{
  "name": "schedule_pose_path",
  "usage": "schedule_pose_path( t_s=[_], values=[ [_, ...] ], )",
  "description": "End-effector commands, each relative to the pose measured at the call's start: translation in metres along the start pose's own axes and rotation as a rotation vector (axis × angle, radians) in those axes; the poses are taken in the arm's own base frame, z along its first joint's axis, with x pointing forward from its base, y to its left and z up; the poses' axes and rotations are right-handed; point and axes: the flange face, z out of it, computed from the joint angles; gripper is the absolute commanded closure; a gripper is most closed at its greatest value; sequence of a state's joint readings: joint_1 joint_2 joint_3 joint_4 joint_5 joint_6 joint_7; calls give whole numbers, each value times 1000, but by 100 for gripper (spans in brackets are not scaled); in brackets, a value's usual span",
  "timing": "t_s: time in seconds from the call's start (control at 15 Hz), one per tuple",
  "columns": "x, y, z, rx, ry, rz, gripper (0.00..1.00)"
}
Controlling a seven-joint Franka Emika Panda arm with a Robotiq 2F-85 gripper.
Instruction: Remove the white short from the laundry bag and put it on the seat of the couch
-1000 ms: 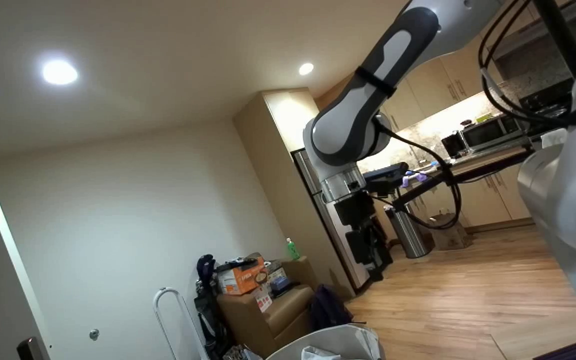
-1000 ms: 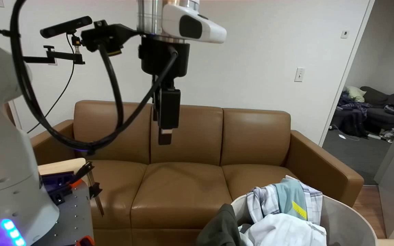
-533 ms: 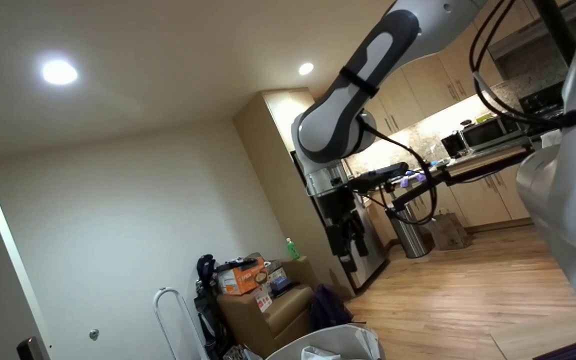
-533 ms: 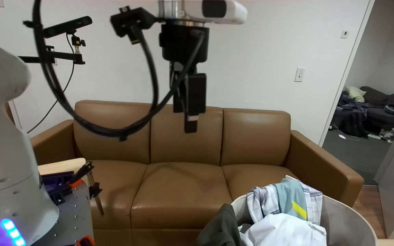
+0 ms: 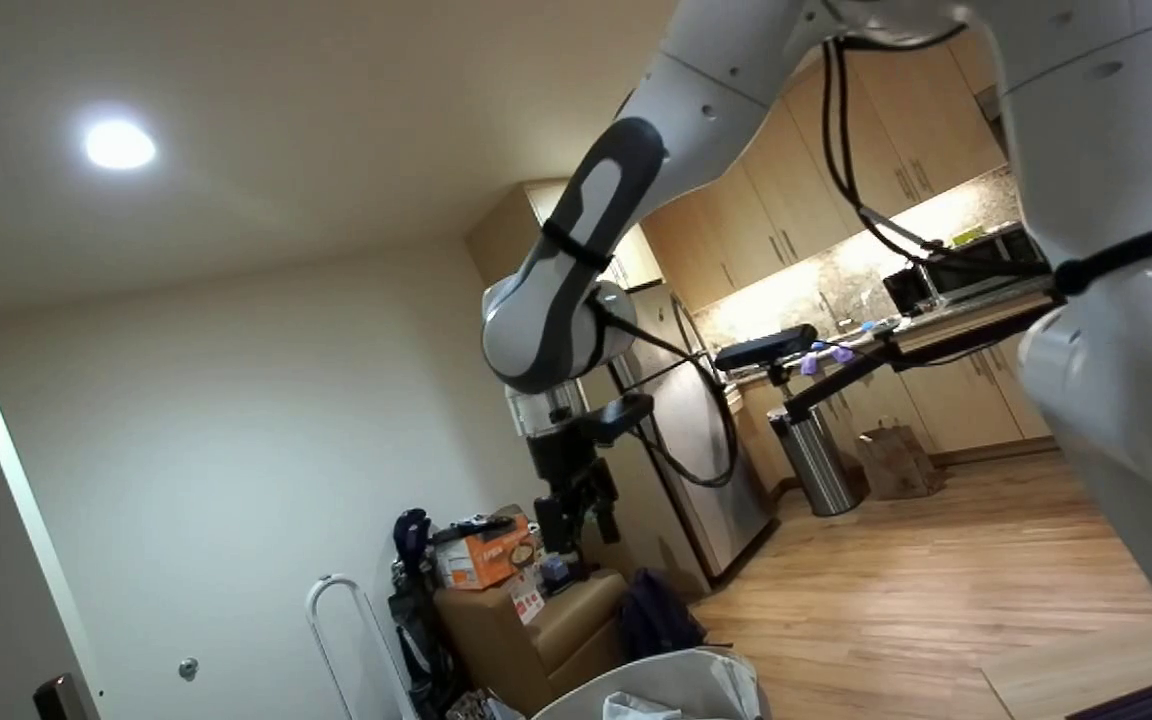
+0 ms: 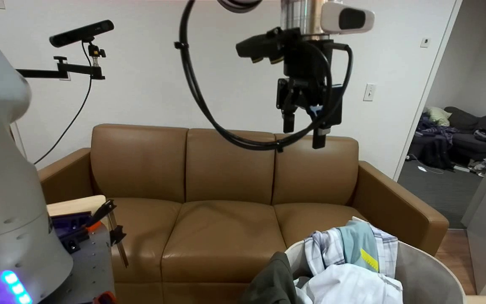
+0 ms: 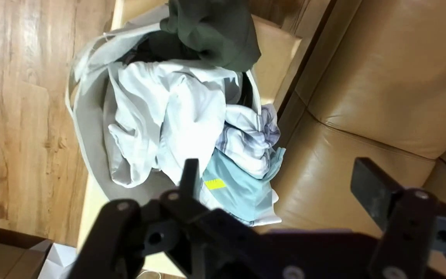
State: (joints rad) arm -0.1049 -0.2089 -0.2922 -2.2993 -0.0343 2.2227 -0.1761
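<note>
The white short [image 7: 192,112] lies crumpled inside the laundry bag [image 7: 92,120], its folds spread over the middle of the opening. In an exterior view the white short [image 6: 352,285] fills the near part of the bag [image 6: 430,274]. High above and to the couch side of it, my gripper [image 6: 304,135] points down in the air. Seen from the wrist, the gripper [image 7: 276,168] has its fingers wide apart and holds nothing. One finger [image 7: 189,176] overlaps the white cloth in the picture without touching it. The couch seat [image 6: 226,240] is bare beside the bag.
Plaid cloth [image 7: 244,145] and a teal cloth [image 7: 242,190] with a yellow mark hang over the bag's couch-side rim. A dark green garment [image 7: 223,35] drapes over another stretch of rim. The couch armrest [image 6: 403,207] rises behind the bag. A camera [image 6: 82,33] stands on a bracket.
The arm has swung from above the couch's middle toward the laundry bag, and the gripper has turned about its vertical axis. Its fingers stay apart. The clothes and bag have not moved.
</note>
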Motion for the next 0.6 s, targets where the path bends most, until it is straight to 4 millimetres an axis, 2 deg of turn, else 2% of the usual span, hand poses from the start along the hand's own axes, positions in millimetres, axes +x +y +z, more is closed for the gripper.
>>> schedule_pose_path(
  t_s=[0.0, 0.13, 0.2, 0.27, 0.4, 0.53],
  values=[
    [59, -15, 48, -7, -12, 8, 0],
    [80, -24, 77, 10, 8, 19, 0],
    [85, -24, 84, 34, 3, 16, 0],
    [66, -25, 69, 6, -5, 9, 0],
    [79, -30, 89, 13, -19, 16, 0],
    [79, -30, 88, -8, 4, 20, 0]
  ],
)
